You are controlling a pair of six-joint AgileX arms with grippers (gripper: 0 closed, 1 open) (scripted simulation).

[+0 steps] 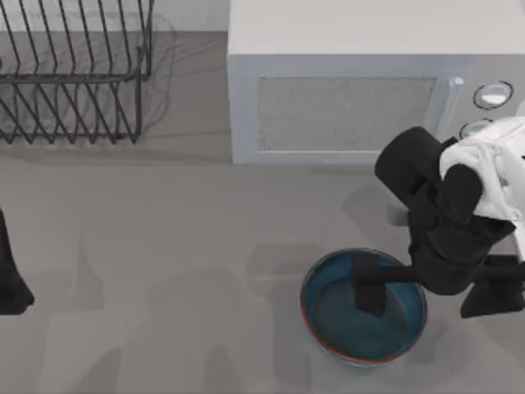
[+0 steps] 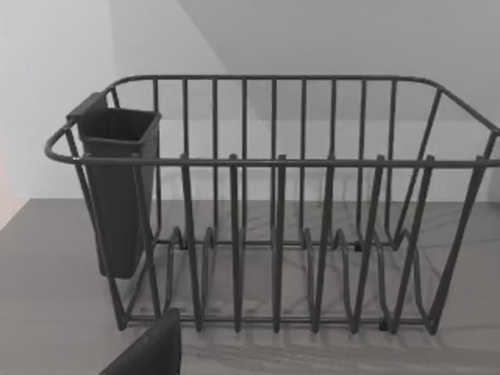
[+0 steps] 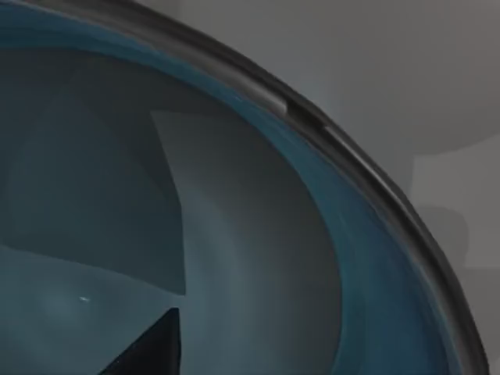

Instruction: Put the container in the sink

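Note:
The container (image 1: 336, 324) is a round, deep blue bowl with a reddish-brown rim, standing on the grey counter at the front right. My right gripper (image 1: 431, 291) hangs over its right side and is open. One finger (image 1: 368, 286) reaches down inside the bowl and the other (image 1: 492, 289) is outside the right rim. The right wrist view looks into the bowl's blue inside (image 3: 258, 250), with a dark fingertip (image 3: 152, 348) low in it. The sink is out of view. My left arm (image 1: 11, 279) is parked at the table's left edge.
A white microwave (image 1: 353, 82) stands at the back right, just behind the right arm. A dark wire dish rack (image 1: 74, 74) sits at the back left, seen close in the left wrist view (image 2: 273, 219) with a dark utensil cup (image 2: 117, 187) on its end.

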